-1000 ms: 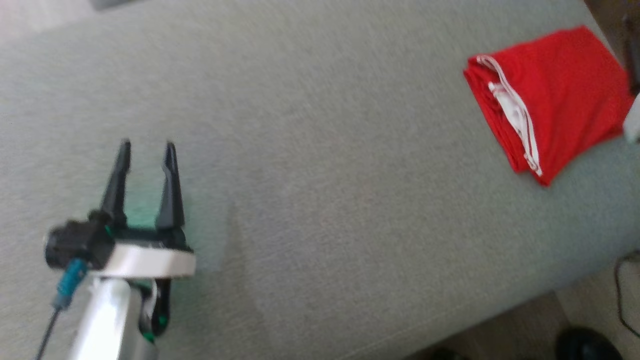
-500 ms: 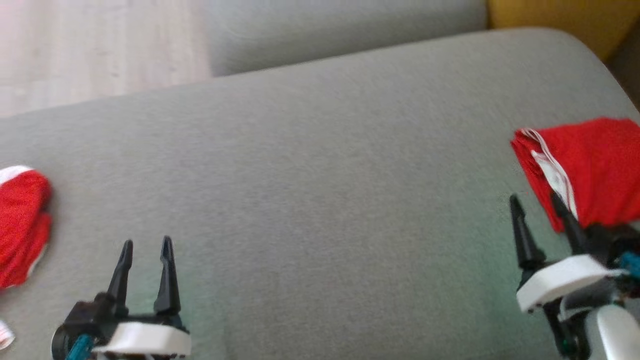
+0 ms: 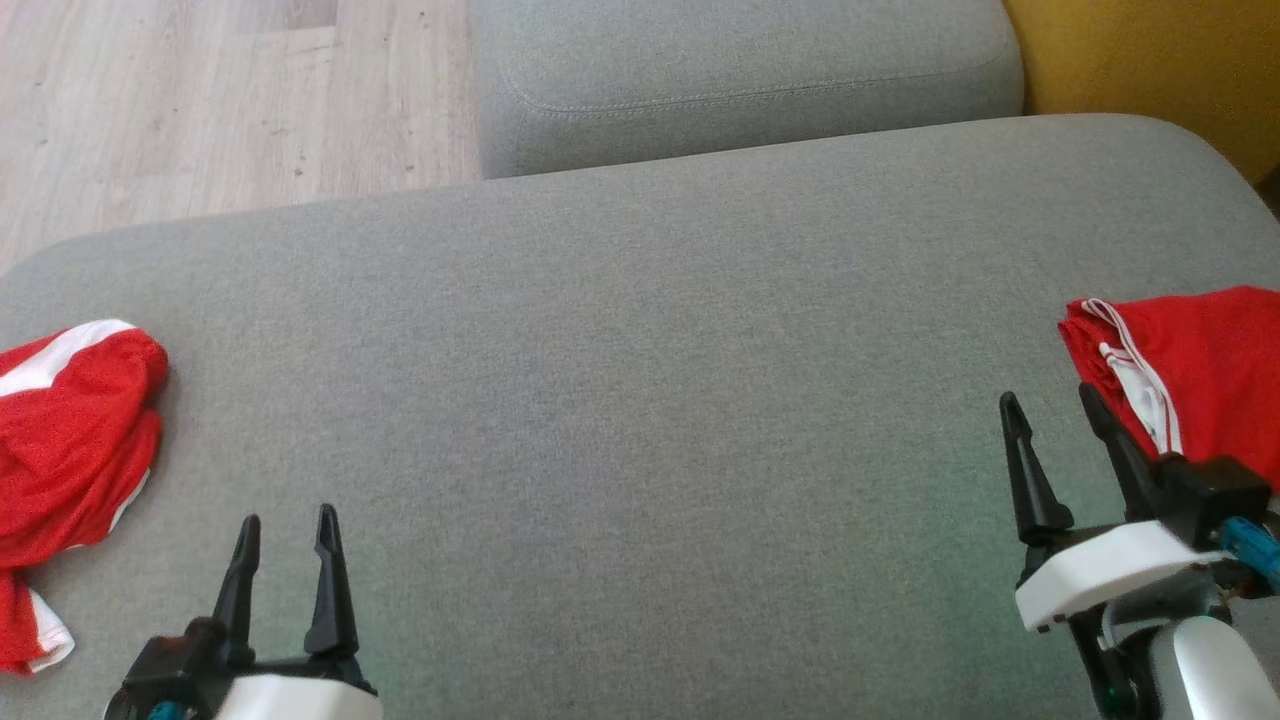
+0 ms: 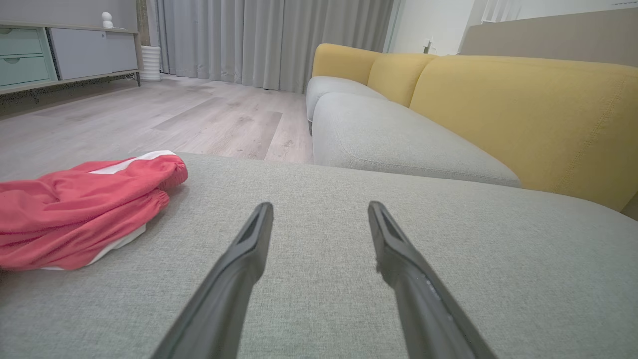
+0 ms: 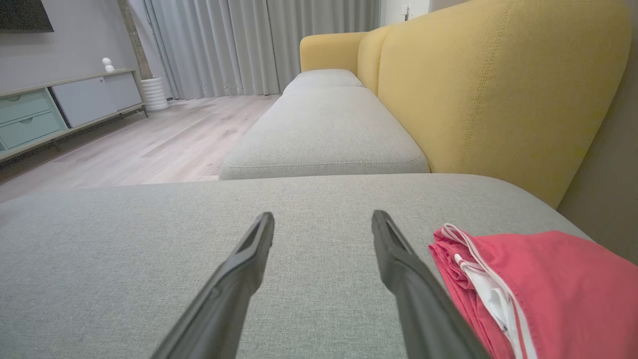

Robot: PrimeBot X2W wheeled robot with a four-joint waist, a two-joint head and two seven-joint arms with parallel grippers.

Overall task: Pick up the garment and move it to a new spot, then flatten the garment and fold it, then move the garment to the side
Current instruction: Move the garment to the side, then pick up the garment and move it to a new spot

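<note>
At the left edge of the head view, a crumpled red garment [image 3: 70,440] lies on the grey sofa cushion [image 3: 640,400]. A folded red garment [image 3: 1210,370] lies at the right edge, just beside the right hand [image 3: 1047,395]. That hand and the left hand [image 3: 288,516] hover with fingers spread wide, holding nothing.

The head camera has swung; the things themselves have not moved. A second ago its blurred view held the left claw [image 3: 287,517] and, far right, the folded red garment [image 3: 1200,350]. Now the picture is sharp and takes in more. The right claw [image 3: 1049,395] shows near right, close beside that folded garment. A crumpled red garment [image 3: 70,420] lies at the left edge of the grey seat [image 3: 640,400]. Beyond are the wooden floor [image 3: 200,100], a second grey cushion [image 3: 740,80] and a yellow backrest [image 3: 1150,70].
</note>
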